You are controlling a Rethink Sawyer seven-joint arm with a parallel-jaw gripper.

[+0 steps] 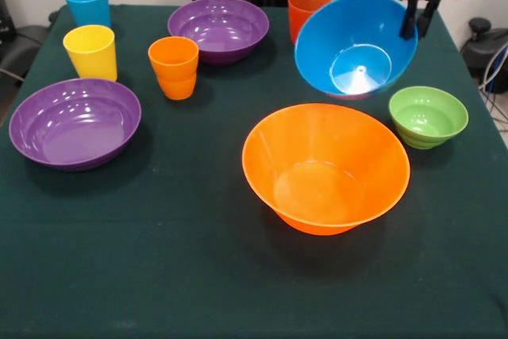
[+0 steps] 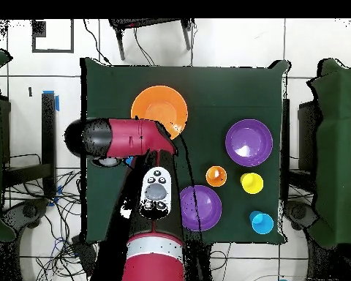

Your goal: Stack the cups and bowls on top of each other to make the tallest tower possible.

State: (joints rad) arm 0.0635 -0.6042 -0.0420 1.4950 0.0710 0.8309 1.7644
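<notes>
My gripper (image 1: 418, 18) is at the far right of the front view, shut on the rim of the deep blue bowl (image 1: 341, 37), one finger inside and one outside. That bowl hangs tilted with its mouth towards the camera. The large orange bowl (image 1: 325, 166) stands upright in front of it, and the small green bowl (image 1: 428, 116) is to its right. A red-orange cup (image 1: 305, 7) shows behind the blue bowl. In the overhead view the arm (image 2: 127, 137) hides the gripper's fingers and most of the blue bowl, beside the orange bowl (image 2: 159, 110).
Two purple bowls (image 1: 75, 122) (image 1: 218, 28) stand on the left half of the green cloth. Between them is the orange cup (image 1: 174, 67), and behind the left one are the yellow cup (image 1: 90, 51) and light blue cup (image 1: 87, 3). Cables and dark equipment (image 1: 488, 45) lie past the table's right edge.
</notes>
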